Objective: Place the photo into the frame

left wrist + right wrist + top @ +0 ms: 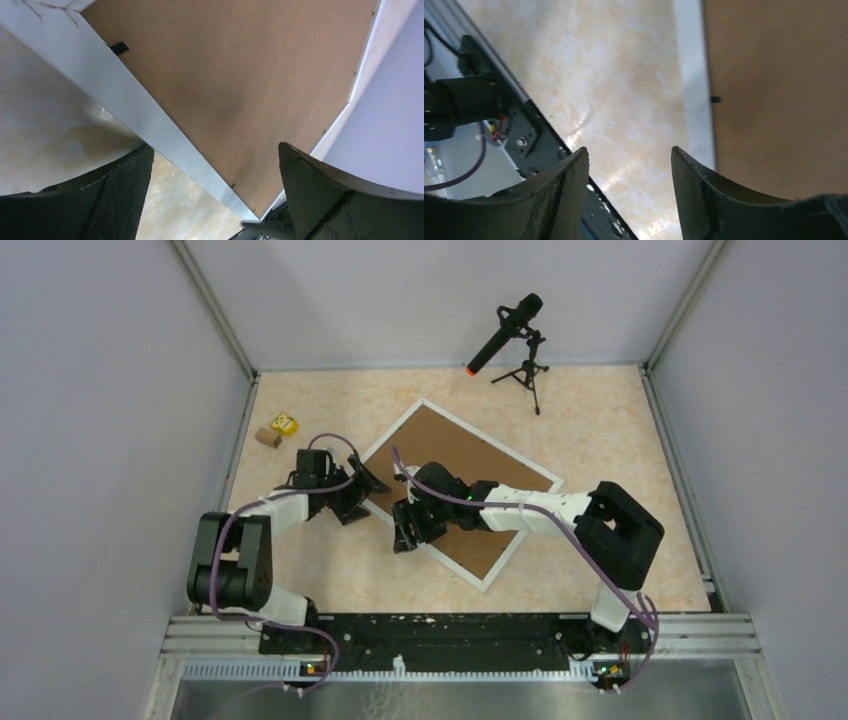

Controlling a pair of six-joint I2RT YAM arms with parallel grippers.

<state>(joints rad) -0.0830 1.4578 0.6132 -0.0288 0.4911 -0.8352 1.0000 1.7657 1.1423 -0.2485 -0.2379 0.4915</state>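
Brown backing board (455, 450) fills the frame (491, 439), lying slanted mid-picture in our top view. Our left gripper (372, 480) is spread wide at its left corner. Our right gripper (405, 535) is parted and empty over its lower-left edge.

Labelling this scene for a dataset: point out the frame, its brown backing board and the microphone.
frame (125, 97): left wrist view, white moulding edge.
backing board (460, 440): top view, bare brown surface.
microphone (505, 330): top view, black body.

setting: lab test cell | cues: grey enclosure walls (100, 390), aluminium rail (700, 632), microphone (505, 333) on tripod (528, 375)
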